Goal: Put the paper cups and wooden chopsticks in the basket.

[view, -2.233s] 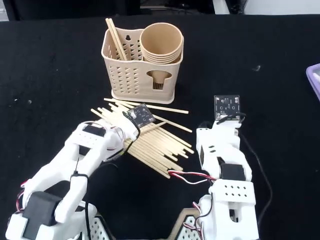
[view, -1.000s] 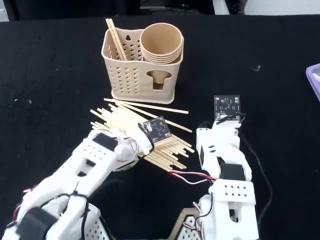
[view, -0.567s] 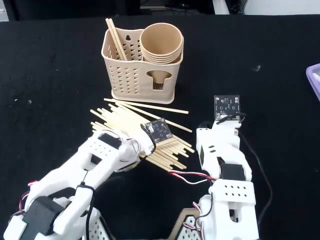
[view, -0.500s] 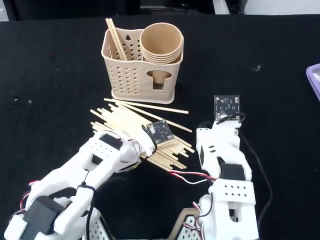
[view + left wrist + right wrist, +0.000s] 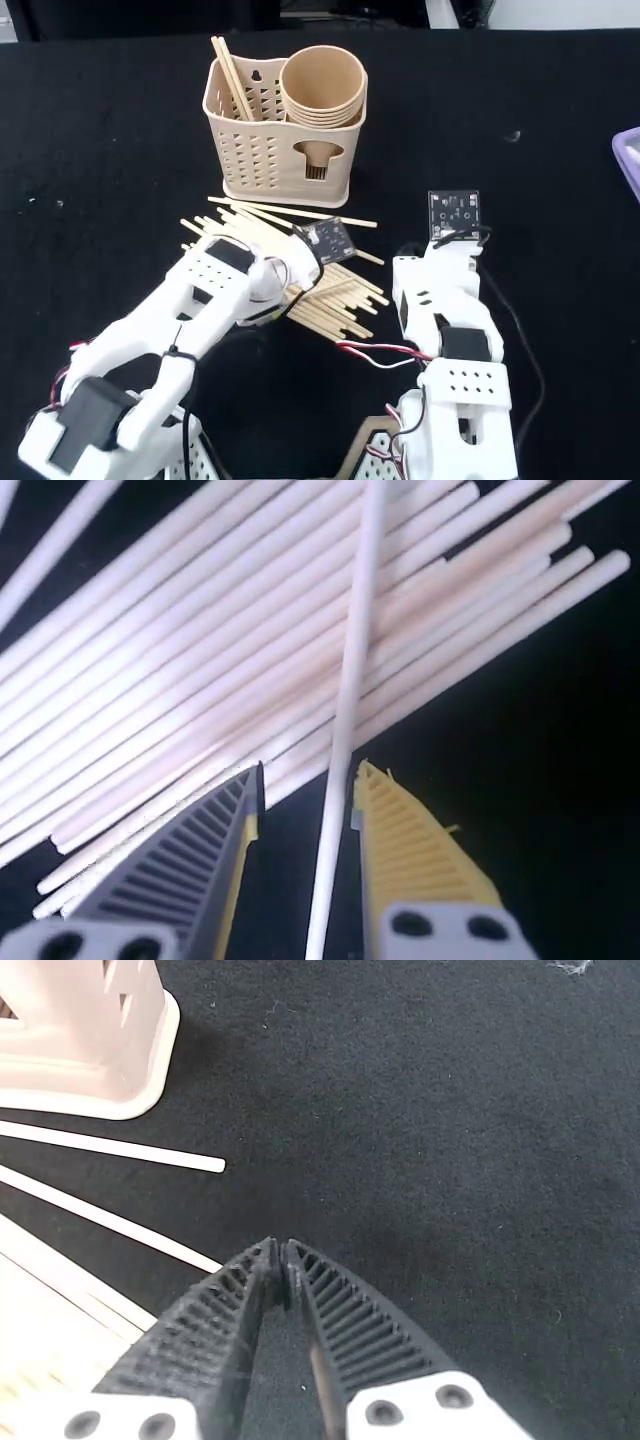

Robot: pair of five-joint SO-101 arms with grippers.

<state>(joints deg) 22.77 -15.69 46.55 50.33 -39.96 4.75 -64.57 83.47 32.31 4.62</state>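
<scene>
Your left gripper (image 5: 305, 775) is straddling one wooden chopstick (image 5: 352, 660)
Its jaws are standing slightly apart above the pile (image 5: 180, 670), gripping nothing yet; your right gripper (image 5: 279, 1252) is sitting closed, empty

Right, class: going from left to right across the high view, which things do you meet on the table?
Pile of wooden chopsticks → right arm → purple object at the picture's edge. The basket and left arm overlap the pile, so both are omitted.

Left arm (image 5: 215, 288): wrist swept from the left edge of the chopstick pile (image 5: 335, 300) across to its right half, then drew up toward the basket (image 5: 255, 160) | pile: sticks at the near right end pushed inward, outline shorter and more ragged.
</scene>
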